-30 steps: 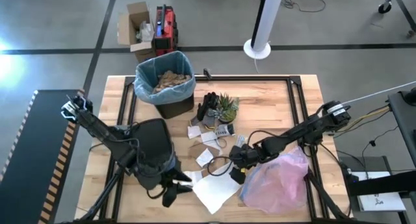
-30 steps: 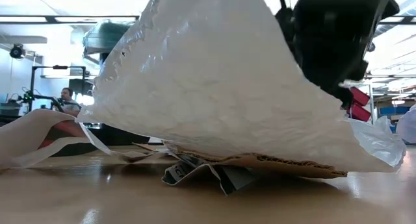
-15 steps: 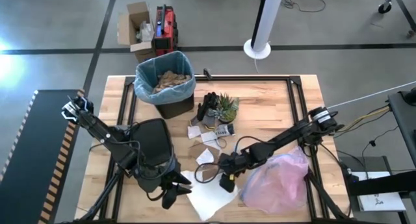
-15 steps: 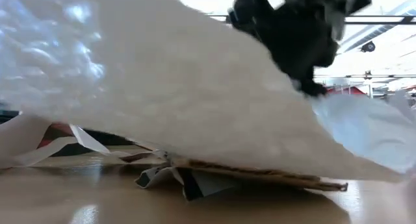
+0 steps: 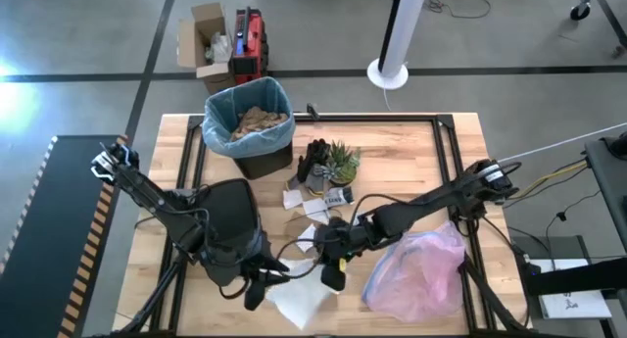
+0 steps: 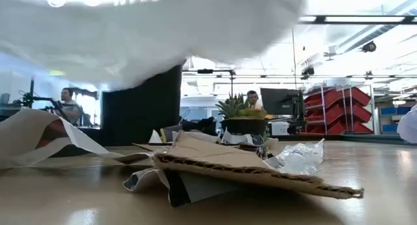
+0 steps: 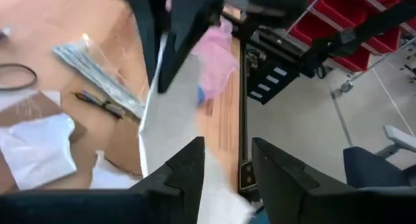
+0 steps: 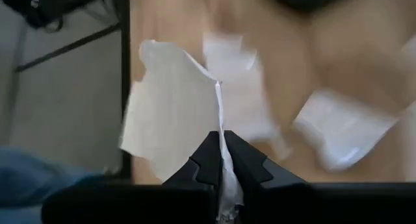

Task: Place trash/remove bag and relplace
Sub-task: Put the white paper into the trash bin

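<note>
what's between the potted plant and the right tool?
High view: loose white paper scraps on the table, between the potted plant and the right tool, which is pinching a white sheet.

the wooden table (image 5: 411,162) carries scattered trash (image 5: 306,207), a potted plant (image 5: 340,163) and a pink bag (image 5: 416,271).

White sheet (image 5: 299,301) lifted; blue liner (image 5: 220,122) lining bin

A small green plant (image 5: 340,162) sits in the middle of the wooden table (image 5: 402,157). A pink bag (image 5: 416,271) lies near the table's front right corner.
</note>
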Controlling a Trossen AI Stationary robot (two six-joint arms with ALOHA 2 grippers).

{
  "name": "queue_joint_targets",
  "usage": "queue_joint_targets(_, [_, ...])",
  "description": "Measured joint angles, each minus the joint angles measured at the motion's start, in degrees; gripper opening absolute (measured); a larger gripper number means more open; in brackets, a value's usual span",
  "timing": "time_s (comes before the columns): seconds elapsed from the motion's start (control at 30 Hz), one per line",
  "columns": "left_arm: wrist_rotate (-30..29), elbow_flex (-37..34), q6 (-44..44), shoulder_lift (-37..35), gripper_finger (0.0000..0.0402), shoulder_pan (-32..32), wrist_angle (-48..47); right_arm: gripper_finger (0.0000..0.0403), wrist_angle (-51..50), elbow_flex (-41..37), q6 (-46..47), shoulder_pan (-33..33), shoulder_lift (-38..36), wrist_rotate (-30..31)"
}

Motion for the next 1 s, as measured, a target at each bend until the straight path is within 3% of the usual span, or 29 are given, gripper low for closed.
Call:
queue_joint_targets(0.23, [-1.0,0.4,2.3,-10.1,0.0110,0.2,-0.3,0.0001,-15.5,18.4,-18.8,-0.4,-0.3,25.7])
queue_joint_targets(0.4, [-1.1,1.2,12.0,-19.5,0.0123,0.1,3.6,0.0000,-15.1,28.9,-31.0,-2.0,-0.3,44.3])
queue_joint_targets(0.5, [-1.5,1.2,18.9,-23.4,0.0128,0.2,7.3,0.0000,-10.7,32.8,-39.3,-4.5,-0.4,51.6])
queue_joint_targets(0.7, [-8.1,1.2,26.0,-26.2,0.0129,0.2,9.2,0.0000,1.5,36.0,-50.4,-11.8,-0.4,51.1])
queue_joint_targets(1.0, [-13.4,1.1,26.0,-26.3,0.0110,0.3,6.3,0.0000,9.8,35.0,-59.2,-23.3,1.2,32.8])
